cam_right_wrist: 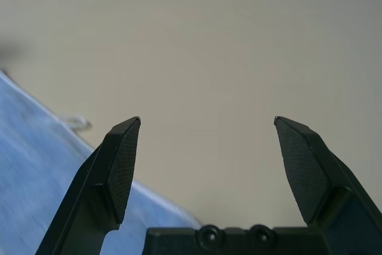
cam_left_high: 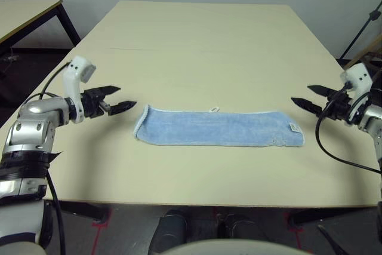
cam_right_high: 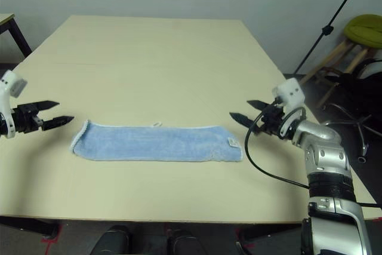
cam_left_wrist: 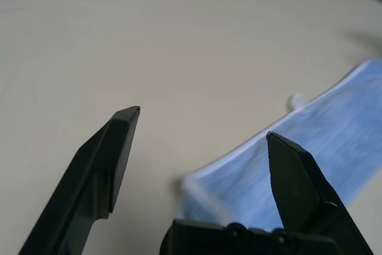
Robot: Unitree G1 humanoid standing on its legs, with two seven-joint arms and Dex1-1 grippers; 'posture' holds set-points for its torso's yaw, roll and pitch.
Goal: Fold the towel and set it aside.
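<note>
Towel (cam_left_high: pixel 218 128) lies flat on the surface (cam_left_high: pixel 197 46) as a long narrow strip, running left to right across the near-middle. Looks like one lengthwise fold is in: the strip is thin, with white edging along the far edge, small loop (cam_left_high: pixel 213 109) sticking out on the far side, label (cam_left_high: pixel 293 127) near the right end. I judge the task partway done. Still left: at least one more fold, end over end, to make it compact, then moving it off to the side. Not set aside yet.

My left hand (cam_left_high: pixel 115 105) hovers just off the towel's left end, above the surface, apart from the cloth. Fingers spread wide, nothing held. It points inward toward the towel and tips slightly down. The left wrist view shows the towel's end between and beyond the fingertips (cam_left_wrist: pixel 128 116).

My right hand (cam_right_high: pixel 246 110) mirrors it at the right end, near the label corner but clear of it, roughly level and aimed inward to the left. Also wide open and empty; its wrist view shows bare surface between the fingers, towel off to one side.

Both forearms are bent in symmetrically from the sides, hands well apart.
</note>
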